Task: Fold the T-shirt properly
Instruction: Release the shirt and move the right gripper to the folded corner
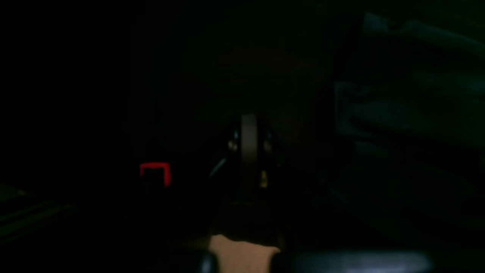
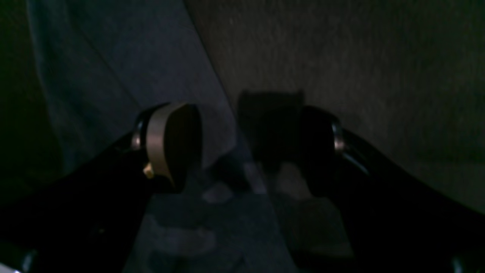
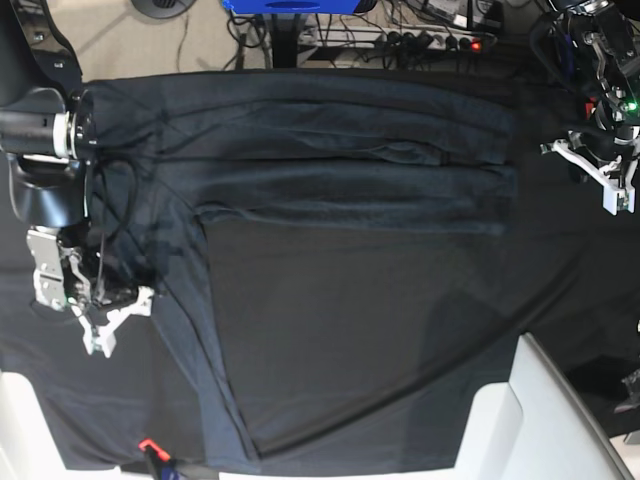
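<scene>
The dark slate-grey T-shirt [image 3: 330,140] lies on the black tablecloth [image 3: 350,330]. It is folded into long bands along the far side, and a strip runs down the left toward the front edge. My right gripper [image 3: 118,320] hovers at that left strip. In the right wrist view my right gripper [image 2: 250,148] is open, its pads [image 2: 170,144] wide apart over the T-shirt's [image 2: 113,76] edge with nothing between them. My left gripper [image 3: 598,172] is off the T-shirt's right end. The left wrist view is almost black, and there my left gripper [image 1: 249,142] is shut with nothing seen in it.
White panels [image 3: 540,420] rise at the front right and front left corners. Cables and a power strip [image 3: 430,40] lie beyond the far edge, beside a blue object [image 3: 290,5]. A small red-orange item [image 3: 148,447] sits at the front edge.
</scene>
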`<action>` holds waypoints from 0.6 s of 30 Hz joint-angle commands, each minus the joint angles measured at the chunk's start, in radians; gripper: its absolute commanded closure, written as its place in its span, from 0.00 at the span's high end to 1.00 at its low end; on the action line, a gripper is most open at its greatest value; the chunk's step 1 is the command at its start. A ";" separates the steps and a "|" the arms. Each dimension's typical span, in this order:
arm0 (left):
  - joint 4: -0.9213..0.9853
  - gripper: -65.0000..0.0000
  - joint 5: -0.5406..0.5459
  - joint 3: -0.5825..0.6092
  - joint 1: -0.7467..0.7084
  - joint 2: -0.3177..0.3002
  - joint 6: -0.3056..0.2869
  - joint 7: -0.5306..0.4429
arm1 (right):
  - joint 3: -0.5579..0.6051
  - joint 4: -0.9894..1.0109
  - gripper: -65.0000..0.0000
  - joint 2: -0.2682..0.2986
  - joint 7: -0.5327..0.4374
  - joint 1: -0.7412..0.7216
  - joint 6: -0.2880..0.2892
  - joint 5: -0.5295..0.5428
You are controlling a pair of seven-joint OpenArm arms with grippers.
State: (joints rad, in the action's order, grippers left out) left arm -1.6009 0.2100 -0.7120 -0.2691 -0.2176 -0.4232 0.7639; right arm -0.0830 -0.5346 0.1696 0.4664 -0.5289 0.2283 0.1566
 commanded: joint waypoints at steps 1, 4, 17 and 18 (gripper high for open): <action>-0.017 0.00 0.006 -0.001 0.004 -0.016 0.001 -0.019 | -0.002 -0.012 0.64 0.008 -0.022 -0.035 0.006 0.008; -0.014 0.00 0.006 0.001 0.009 -0.015 0.001 -0.019 | -0.002 -0.012 0.64 -0.005 -0.022 -0.018 0.006 0.008; 0.067 0.00 0.006 -0.002 0.029 -0.019 0.001 -0.019 | -0.010 -0.069 0.00 -0.032 0.064 0.003 0.006 0.011; 0.067 0.00 0.006 -0.002 0.031 -0.019 0.001 -0.019 | -0.010 -0.118 0.00 -0.034 0.093 0.025 0.006 0.019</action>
State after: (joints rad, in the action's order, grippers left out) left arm -1.5169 0.2104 -0.7074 -0.2440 -0.2188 -0.4232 0.7597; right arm -0.0898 -0.6445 0.1333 0.5777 -0.4797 0.2214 0.1600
